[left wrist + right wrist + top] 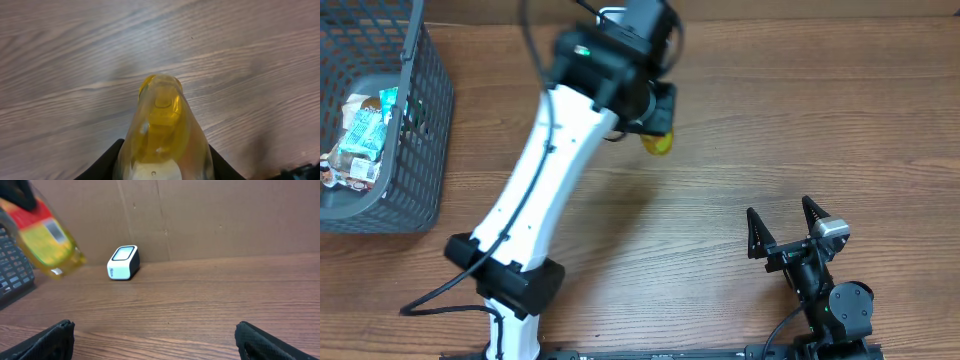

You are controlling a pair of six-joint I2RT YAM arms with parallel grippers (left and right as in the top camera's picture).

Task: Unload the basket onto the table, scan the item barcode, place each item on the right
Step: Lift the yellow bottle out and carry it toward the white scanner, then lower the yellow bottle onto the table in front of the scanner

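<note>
Layout of the table (pixel 800 120). At your far left stands the wire basket (pixel 415 150), with snack packets (pixel 360 135) lying in it. The left gripper (pixel 658 108) hangs over the middle of the table, toward the far edge. The bottle (pixel 658 142) sits between its fingers, clear of the surface. Behind the bottle you find the barcode scanner (pixel 123 262), standing on the table just before the cardboard wall (pixel 225 215). The right gripper (pixel 785 225) lies at your near right, well apart from bottle and scanner.
</note>
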